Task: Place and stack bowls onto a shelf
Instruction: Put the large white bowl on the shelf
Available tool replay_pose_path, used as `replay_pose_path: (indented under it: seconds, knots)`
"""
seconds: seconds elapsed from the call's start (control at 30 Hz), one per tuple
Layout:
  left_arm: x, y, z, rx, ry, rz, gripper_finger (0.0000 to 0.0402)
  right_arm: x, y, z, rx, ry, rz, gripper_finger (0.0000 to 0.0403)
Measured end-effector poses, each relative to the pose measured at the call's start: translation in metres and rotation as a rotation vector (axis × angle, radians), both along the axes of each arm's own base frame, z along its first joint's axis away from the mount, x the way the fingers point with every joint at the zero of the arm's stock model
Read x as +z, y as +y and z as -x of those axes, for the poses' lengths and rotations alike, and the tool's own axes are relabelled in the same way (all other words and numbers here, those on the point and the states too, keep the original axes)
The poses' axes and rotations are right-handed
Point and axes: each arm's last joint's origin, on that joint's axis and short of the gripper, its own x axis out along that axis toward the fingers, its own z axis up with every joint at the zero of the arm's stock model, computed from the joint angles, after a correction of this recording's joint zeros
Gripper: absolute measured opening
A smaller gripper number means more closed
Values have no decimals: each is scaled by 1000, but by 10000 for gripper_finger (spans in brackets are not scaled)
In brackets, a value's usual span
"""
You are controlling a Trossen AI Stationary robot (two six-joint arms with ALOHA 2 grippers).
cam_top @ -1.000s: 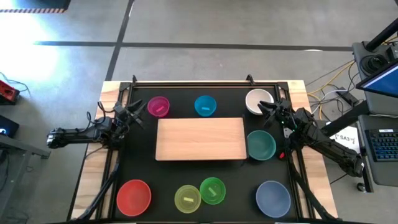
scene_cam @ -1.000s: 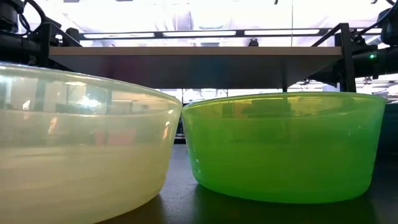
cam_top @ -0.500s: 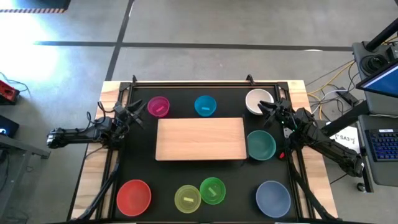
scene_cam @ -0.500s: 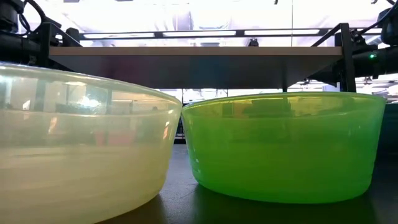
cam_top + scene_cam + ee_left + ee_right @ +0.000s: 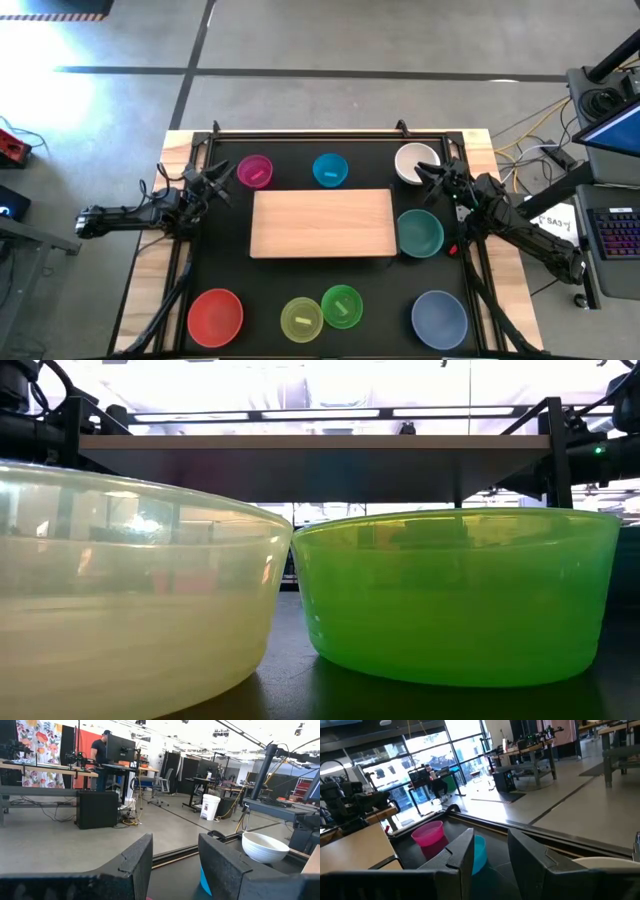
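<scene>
The pale wood shelf stands at the table's middle, raised on legs. Far of it sit the magenta bowl, cyan bowl and white bowl. The teal-green bowl rests right of the shelf. Along the near edge stand the red, yellow-green, bright green and slate-blue bowls. My left gripper hovers open, left of the magenta bowl. My right gripper is open beside the white bowl's near rim, and its fingers hold nothing.
A black frame rail runs along the far edge of the black mat. The low view is filled by the yellow-green bowl and bright green bowl, with the shelf's underside behind them. A laptop sits off the table's right side.
</scene>
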Motion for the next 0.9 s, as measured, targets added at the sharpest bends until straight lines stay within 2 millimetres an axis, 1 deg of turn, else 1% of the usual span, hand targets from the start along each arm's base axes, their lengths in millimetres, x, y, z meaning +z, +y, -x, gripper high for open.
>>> replay_pose_path:
  seconds: [0.57,0.9]
  knots:
    - [1,0,0,0,-11,2,142,0,0,0,0,11,17,109]
    - [1,0,0,0,-11,2,142,3,0,0,-2,-16,35,109]
